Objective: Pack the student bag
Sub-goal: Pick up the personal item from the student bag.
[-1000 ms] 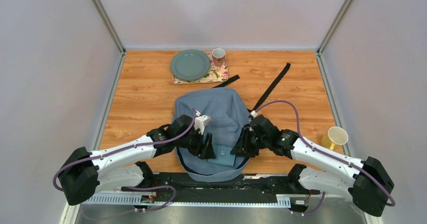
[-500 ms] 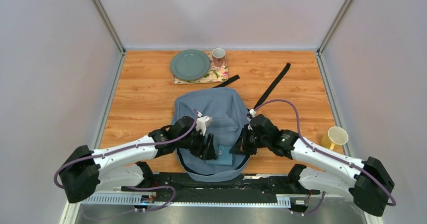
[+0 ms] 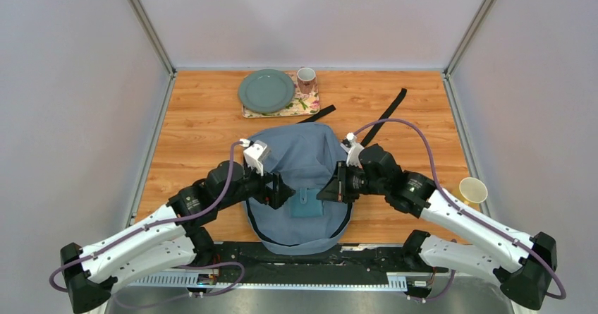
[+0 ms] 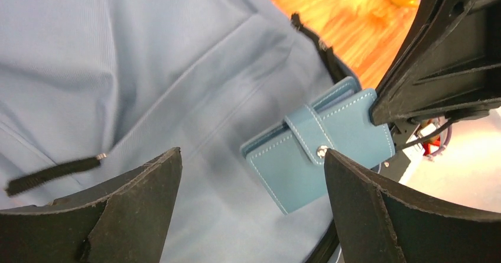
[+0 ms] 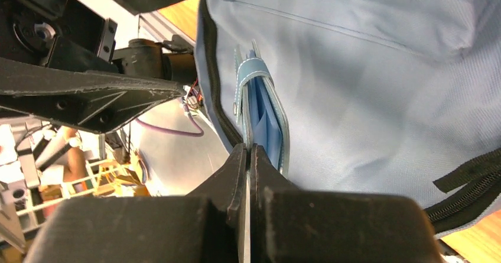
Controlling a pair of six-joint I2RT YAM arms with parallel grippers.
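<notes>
The student bag (image 3: 303, 152) lies flat on the wooden table between my arms, grey-blue, its dark zip along the near edge. A small blue snap wallet (image 3: 307, 203) is over the bag's near part. My right gripper (image 3: 326, 192) is shut on the wallet's right edge. In the right wrist view the wallet (image 5: 266, 121) stands edge-on with one leaf pinched at the tips of the right gripper (image 5: 248, 151). My left gripper (image 3: 282, 192) is open just left of the wallet. In its wrist view the left gripper (image 4: 253, 152) has part of the wallet in view between its open jaws.
A green plate (image 3: 266, 91) and a patterned mug (image 3: 306, 80) sit on a floral mat (image 3: 303, 106) at the back. A yellow cup (image 3: 472, 190) stands at the right edge. The bag's black strap (image 3: 384, 116) trails toward the back right.
The left gripper opened wider and rose. The right gripper shut on the wallet's edge and both arms shifted slightly away from the near edge.
</notes>
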